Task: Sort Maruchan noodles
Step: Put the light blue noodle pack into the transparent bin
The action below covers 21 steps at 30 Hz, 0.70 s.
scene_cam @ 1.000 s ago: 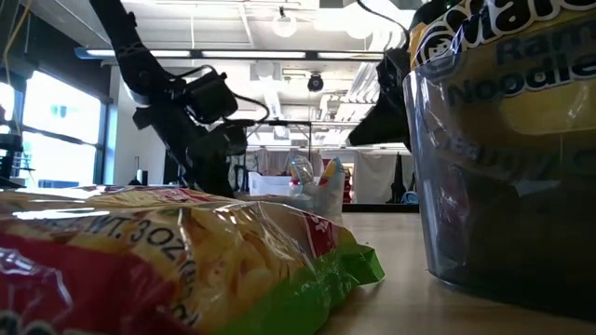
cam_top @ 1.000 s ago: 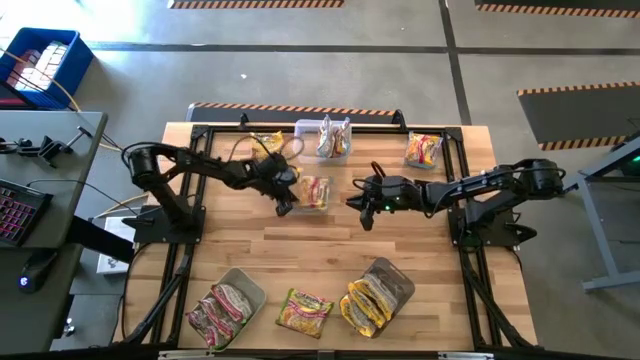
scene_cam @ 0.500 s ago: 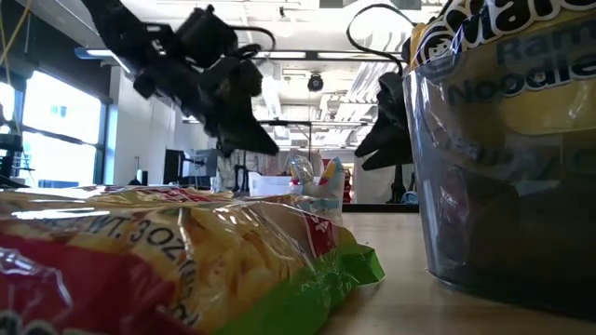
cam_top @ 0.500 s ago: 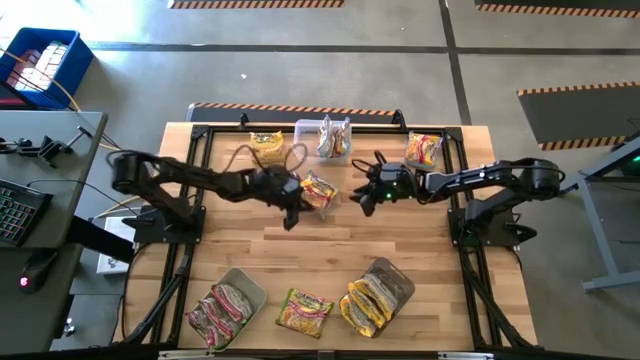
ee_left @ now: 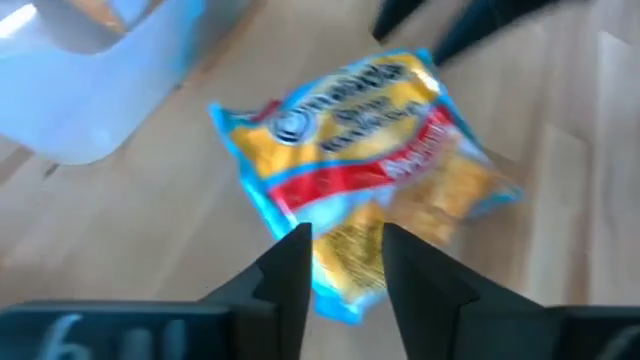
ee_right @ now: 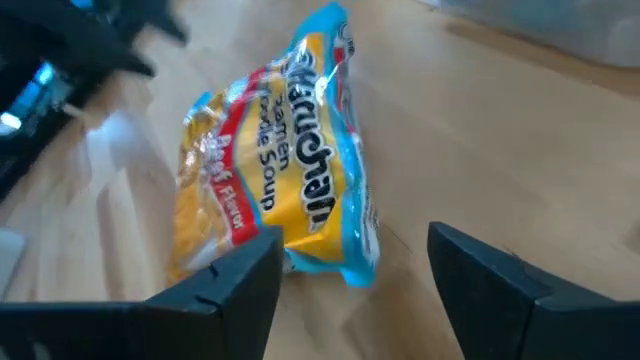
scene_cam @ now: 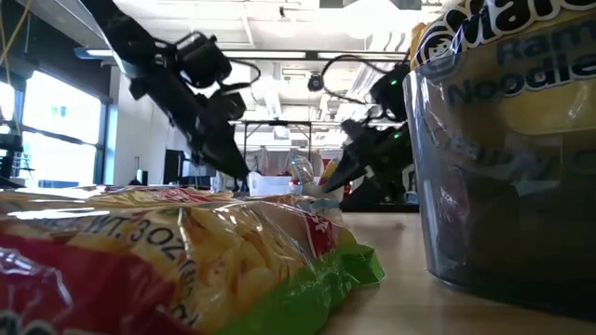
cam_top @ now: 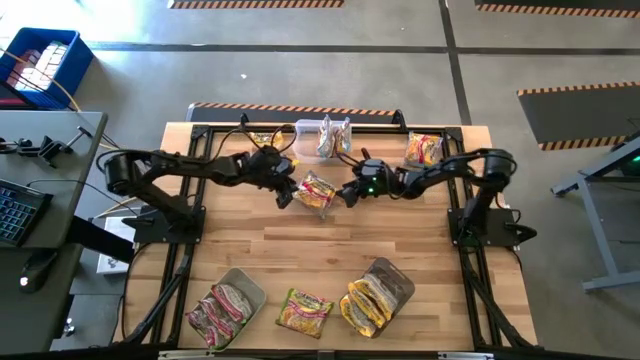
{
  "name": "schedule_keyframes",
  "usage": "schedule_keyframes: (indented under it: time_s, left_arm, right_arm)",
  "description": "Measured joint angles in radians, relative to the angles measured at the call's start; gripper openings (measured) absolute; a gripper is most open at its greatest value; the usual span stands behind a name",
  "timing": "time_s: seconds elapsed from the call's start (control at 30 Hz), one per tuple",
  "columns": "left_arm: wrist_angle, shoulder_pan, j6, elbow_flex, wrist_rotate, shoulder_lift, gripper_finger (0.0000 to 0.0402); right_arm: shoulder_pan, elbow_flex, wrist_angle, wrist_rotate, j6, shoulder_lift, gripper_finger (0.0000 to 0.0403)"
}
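Note:
A yellow, red and blue Maruchan noodles packet point(cam_top: 318, 190) lies flat on the wooden table, a little beyond its middle. My left gripper point(cam_top: 284, 196) stands open just to the packet's left, and in the left wrist view the packet point(ee_left: 360, 150) lies right ahead of its fingers. My right gripper point(cam_top: 349, 193) stands open just to the packet's right, its fingers wide apart in front of the packet point(ee_right: 280, 190). Neither gripper shows a hold on it.
A clear tub point(cam_top: 323, 138) with silvery packets stands at the far edge, with loose packets at its left point(cam_top: 265, 140) and right point(cam_top: 423, 148). Near the front edge stand two tubs of packets point(cam_top: 225, 305) point(cam_top: 378, 292), with a loose packet point(cam_top: 303, 312) between them.
My right gripper has gone toward the table's left and far edge, up to the packet. My left gripper has risen a little, staying beside the packet. The packet stays in about the same spot.

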Motion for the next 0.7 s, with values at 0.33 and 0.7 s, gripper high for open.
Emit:
schedule_keyframes:
  time_s: [0.33, 0.7]
  left_arm:
    - [0.13, 0.102, -0.083, 0.0, 0.119, 0.136, 0.0178]
    - [0.163, 0.11, -0.065, 0.0, 0.154, 0.146, 0.0186]
  right_arm:
    - [0.007, 0.131, -0.009, -0.065, -0.145, 0.126, 0.0233]
    - [0.03, 0.164, -0.064, -0.09, -0.305, 0.137, 0.0105]
